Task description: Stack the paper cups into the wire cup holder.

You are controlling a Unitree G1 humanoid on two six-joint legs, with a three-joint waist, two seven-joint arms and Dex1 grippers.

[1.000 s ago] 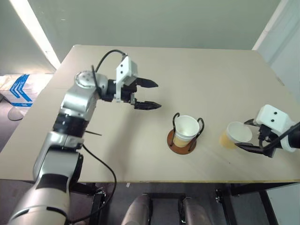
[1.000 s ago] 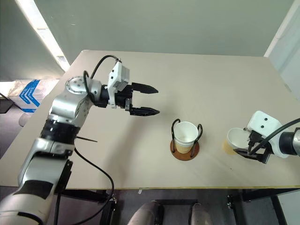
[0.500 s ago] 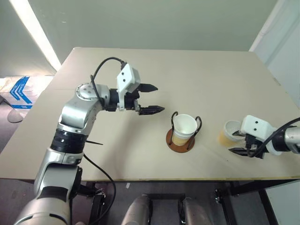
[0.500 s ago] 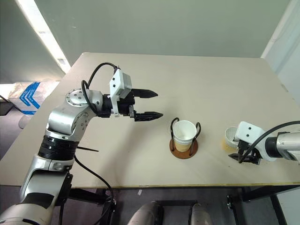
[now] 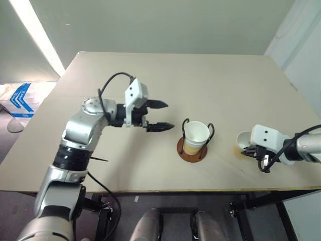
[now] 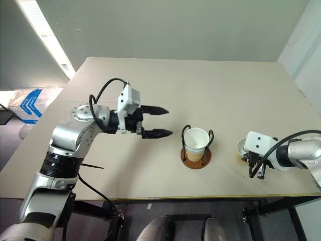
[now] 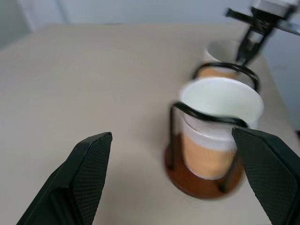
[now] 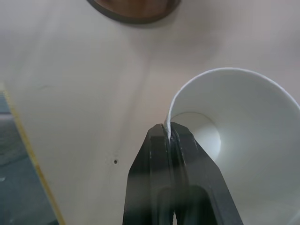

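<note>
The wire cup holder (image 5: 191, 149) stands near the middle of the table (image 5: 200, 75), toward its near edge, its reddish-brown base flat on the top and its two black loops upright. A paper cup (image 5: 195, 137) sits nested between those loops, tan below and white at the rim, mouth up; from my left wrist it looks like more than one cup stacked there, though I cannot tell for sure.

Well off to the right of the holder, near the same edge, is a loose paper cup (image 8: 239, 136). My right gripper (image 8: 169, 133) has pinched its wall: one finger inside the white lining, the other outside, the two pressed tight together on the rim. The cup is hard to judge for tilt from above.

My left gripper (image 5: 158, 116) hangs above the tabletop to the left of the holder, fingers spread wide and holding nothing, pointing toward the holder but apart from it.
</note>
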